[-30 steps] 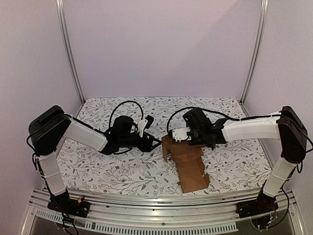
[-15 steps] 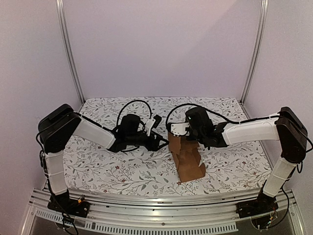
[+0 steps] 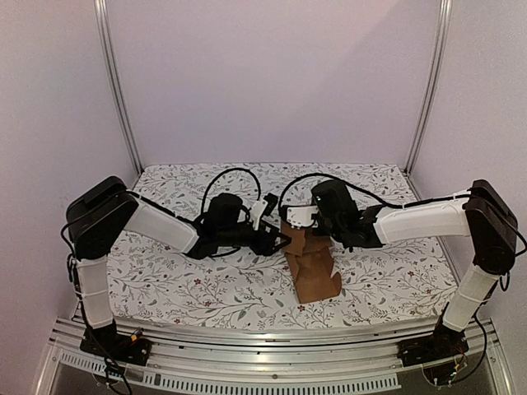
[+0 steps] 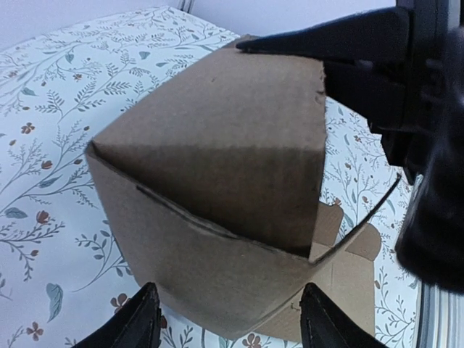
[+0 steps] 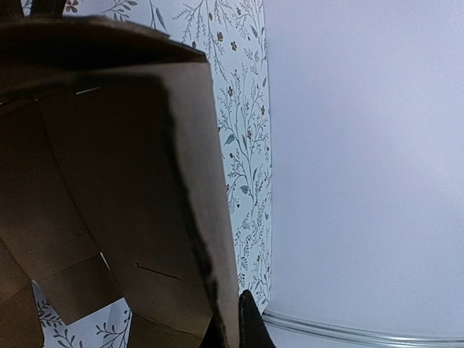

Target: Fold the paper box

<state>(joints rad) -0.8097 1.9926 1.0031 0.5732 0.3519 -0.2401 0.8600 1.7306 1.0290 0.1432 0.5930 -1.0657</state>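
Here, my left pincer hangs released, its two black tapered fingertips spread wide and touching nothing, with the lower corner of the paper box just ahead of the gap between them. My right pincer is clenched on that box: a dark finger presses against one upright panel, whose ragged cut edge runs down into my grip. From my left wrist I see a smooth black finger of the right pincer lying over the top edge of the same panel. The box is plain brown corrugated cardboard, matte and unmarked, half formed: two flat walls meet at a sharp corner, a thin slit is cut near one fold, and a rounded tab shows behind the open side. In the overhead view it stands at the middle of the tabletop between my two arms, with a long flat flap reaching down toward the near edge. The tabletop wears a white cloth printed with grey-green leafy sprigs and small reddish flowers. I cannot tell whether the box's base touches the cloth.
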